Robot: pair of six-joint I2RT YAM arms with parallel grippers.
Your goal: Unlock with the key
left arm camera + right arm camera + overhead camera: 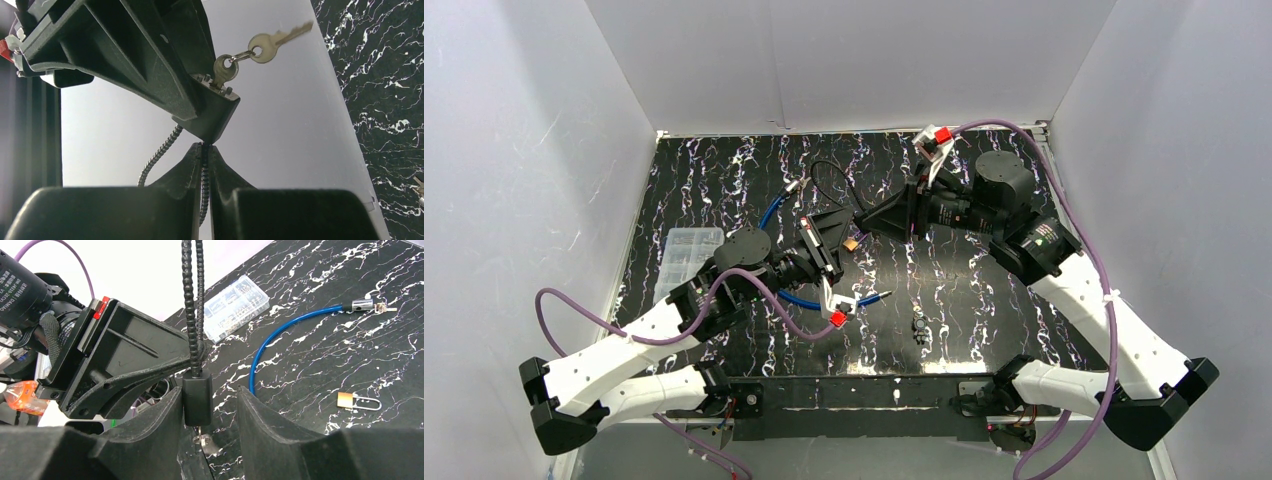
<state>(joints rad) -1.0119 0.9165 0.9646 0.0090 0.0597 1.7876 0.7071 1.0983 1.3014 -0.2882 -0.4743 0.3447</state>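
Above the middle of the black marbled surface (310, 370), the two arms met tip to tip. The left gripper (204, 152) was pinched fully closed on a ribbed black cable (187, 305), just beside the point where it entered the black lock body (197, 397). That lock body hung off the surface between the fingers of the right gripper (209, 392), whose jaws stood apart with a clear gap on one side of the body and held nothing. A key (225, 72) sat in the end of the lock body, and a second key (270, 46) dangled from it on a small ring. On the surface beyond lay a blue cable lock (361, 304), a brass padlock (346, 400) and a clear plastic box (235, 307), all well apart from the grippers.
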